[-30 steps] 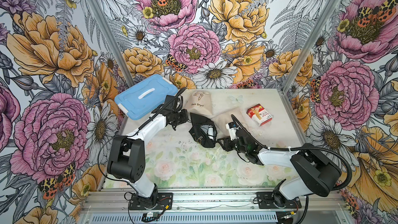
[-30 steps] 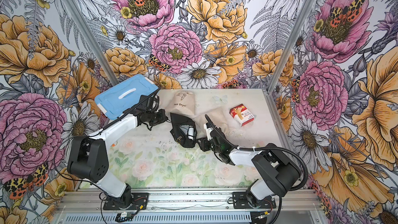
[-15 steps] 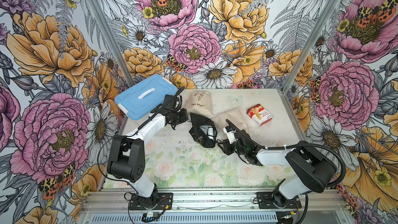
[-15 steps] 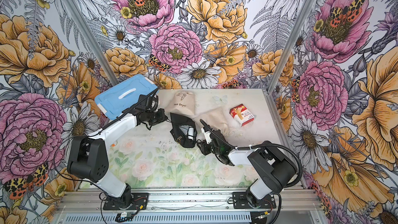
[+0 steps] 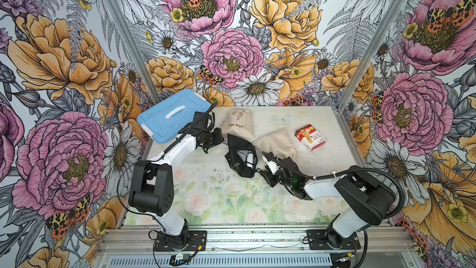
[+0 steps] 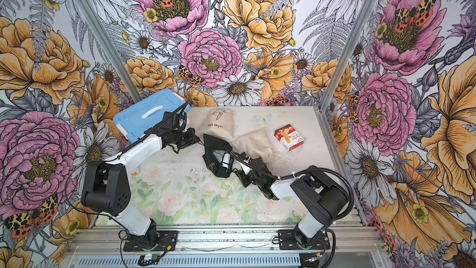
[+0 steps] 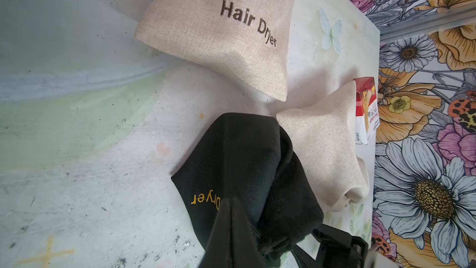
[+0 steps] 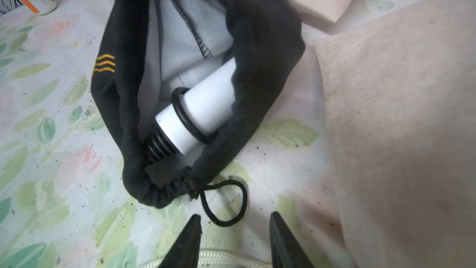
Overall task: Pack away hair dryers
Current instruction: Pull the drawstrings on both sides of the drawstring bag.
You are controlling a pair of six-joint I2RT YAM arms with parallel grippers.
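A white hair dryer [image 8: 195, 114] with black cord round its handle lies inside the open mouth of a black pouch [image 5: 239, 155] at mid-table; it also shows in a top view as the hair dryer [image 6: 226, 159]. My left gripper [image 7: 229, 202] is shut on the pouch's fabric at its far end, and a taut fold runs from the jaws. My right gripper [image 8: 235, 216] stands open on the table just short of the pouch mouth. The black drawstring loop [image 8: 226, 202] lies right ahead of its fingertips, apart from both. No other hair dryer is in view.
A beige pouch printed "Hair Dryer" [image 5: 238, 125] lies behind the black one, and a second beige pouch [image 5: 277, 143] lies close on my right gripper's far side. A red box [image 5: 310, 137] sits far right. A blue lidded box [image 5: 172, 116] leans at the far left corner.
My right gripper has edged a little toward the black pouch's mouth and its jaws have narrowed slightly. The left arm and the pouch have shifted slightly.
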